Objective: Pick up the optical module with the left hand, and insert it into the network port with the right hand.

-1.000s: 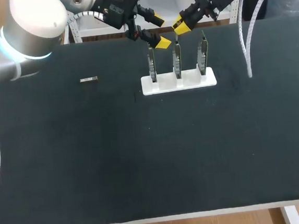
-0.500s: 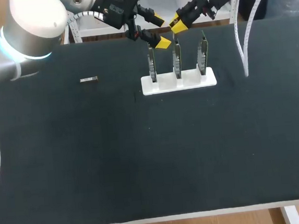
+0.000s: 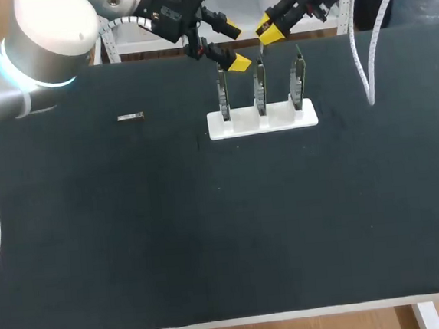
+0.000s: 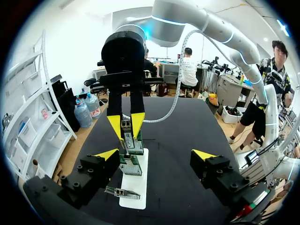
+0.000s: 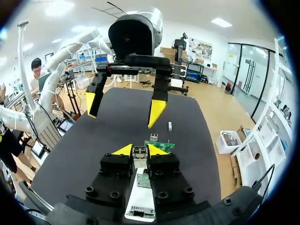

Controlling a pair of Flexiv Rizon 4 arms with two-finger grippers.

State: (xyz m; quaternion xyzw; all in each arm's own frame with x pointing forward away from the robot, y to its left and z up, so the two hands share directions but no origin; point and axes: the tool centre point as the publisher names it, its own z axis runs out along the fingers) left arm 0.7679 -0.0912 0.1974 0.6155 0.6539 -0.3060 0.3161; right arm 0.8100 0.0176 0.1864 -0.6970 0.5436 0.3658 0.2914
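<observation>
Evidently the right fingers point(image 5: 125, 150), closed on the optical module point(image 4: 125, 125), hold it just above the middle network port point(image 4: 133, 146) at the far side of the bench point(image 3: 209, 227), so a slight tilt could jam it, rock the white stand point(image 3: 262, 121), or clip the empty, wide-spread left fingers point(image 4: 107, 154) nearby.

Bright, even light is falling from overhead, and the matte black table point(image 3: 134, 241) is soaking most of it up, so hardly any shadow is showing on its surface. The white shell of the left arm point(image 3: 50, 29) is glaring almost to blankness, with a blue ring point(image 3: 12, 79) glowing below it. The white holder point(image 3: 307, 116) is shining strongly, and the yellow tips of the right gripper point(image 5: 140, 151) are catching the light vividly.
</observation>
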